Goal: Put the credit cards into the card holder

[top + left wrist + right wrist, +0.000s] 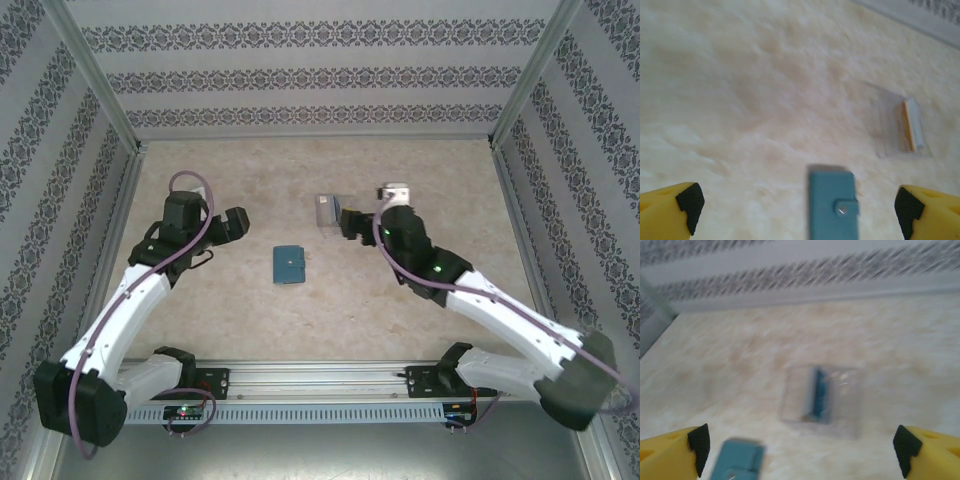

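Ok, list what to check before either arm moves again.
1. Left gripper open, nothing between its fingers: ok.
2. Right gripper open, nothing held: ok.
3. Blue card standing inside the card holder: ok.
4. Orange-tan card in the holder beside it: ok, its edge shows there.
5. Both cards fully seated: cannot tell, wrist views are blurred.
6. Wallet lying shut, apart from the holder: ok.
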`<state>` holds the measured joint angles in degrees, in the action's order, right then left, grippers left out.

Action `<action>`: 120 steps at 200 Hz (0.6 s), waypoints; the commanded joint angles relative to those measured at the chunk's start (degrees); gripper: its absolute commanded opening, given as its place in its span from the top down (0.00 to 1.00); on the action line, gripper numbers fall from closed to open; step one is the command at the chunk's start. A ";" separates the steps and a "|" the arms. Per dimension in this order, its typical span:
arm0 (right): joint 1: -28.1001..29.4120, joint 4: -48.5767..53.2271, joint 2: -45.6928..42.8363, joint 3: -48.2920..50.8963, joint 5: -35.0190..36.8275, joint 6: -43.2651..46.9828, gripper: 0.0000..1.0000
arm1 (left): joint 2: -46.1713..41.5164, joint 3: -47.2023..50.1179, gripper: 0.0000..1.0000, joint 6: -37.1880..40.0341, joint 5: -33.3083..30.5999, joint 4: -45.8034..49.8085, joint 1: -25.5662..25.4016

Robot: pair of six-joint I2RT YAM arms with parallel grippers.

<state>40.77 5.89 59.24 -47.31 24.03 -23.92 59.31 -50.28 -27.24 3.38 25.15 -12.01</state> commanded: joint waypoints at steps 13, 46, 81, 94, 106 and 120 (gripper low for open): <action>-8.23 -10.44 -8.57 13.77 11.09 11.89 0.02 | -8.53 9.19 0.00 8.92 -12.77 -6.77 -0.64; -21.27 -20.40 -10.21 25.99 -1.28 18.37 0.02 | -15.72 21.44 0.01 13.85 -25.29 -21.58 -0.58; -27.74 -29.81 -5.05 29.93 -9.19 27.11 0.02 | -11.74 32.74 0.01 33.49 -16.63 -41.70 -0.41; -29.27 -36.83 -0.25 31.48 -10.04 30.44 0.02 | -8.11 33.03 0.01 32.90 -19.83 -43.25 0.04; -32.30 -42.53 4.09 32.89 -13.44 30.63 0.02 | -3.79 34.15 0.01 34.55 -17.09 -48.60 1.22; -35.80 -46.68 7.58 33.15 -17.61 29.78 0.02 | 1.91 34.98 0.01 34.15 -14.01 -55.46 3.16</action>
<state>9.50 -27.24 62.15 -16.14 14.52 2.22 55.13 -16.38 1.74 -13.43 -13.30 -11.40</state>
